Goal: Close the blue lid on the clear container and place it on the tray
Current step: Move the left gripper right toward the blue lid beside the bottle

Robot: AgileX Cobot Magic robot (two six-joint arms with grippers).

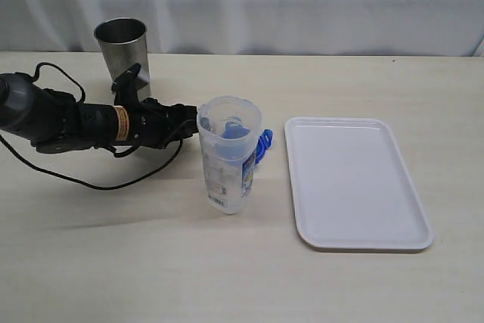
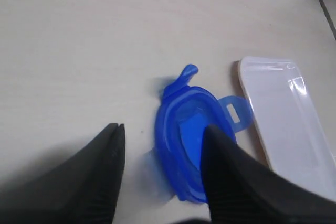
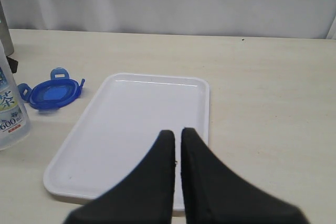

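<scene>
Left wrist view: left gripper (image 2: 164,129) partly open at the lid (image 2: 181,124), no grab yet.
Lid lies on the table just behind the open container (image 1: 229,156), near the tray (image 2: 283,114). Right gripper (image 3: 177,132) hangs over the tray, pressed together and empty. Next move, I'd guess: pinch the lid's rim, lift it, and seat it on the container.

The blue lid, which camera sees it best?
The left wrist view. The blue lid lies close and large by the open left gripper, with one finger hiding part. The right wrist view shows it whole but small and far. The exterior view shows only blue bits behind and through the clear container.
</scene>
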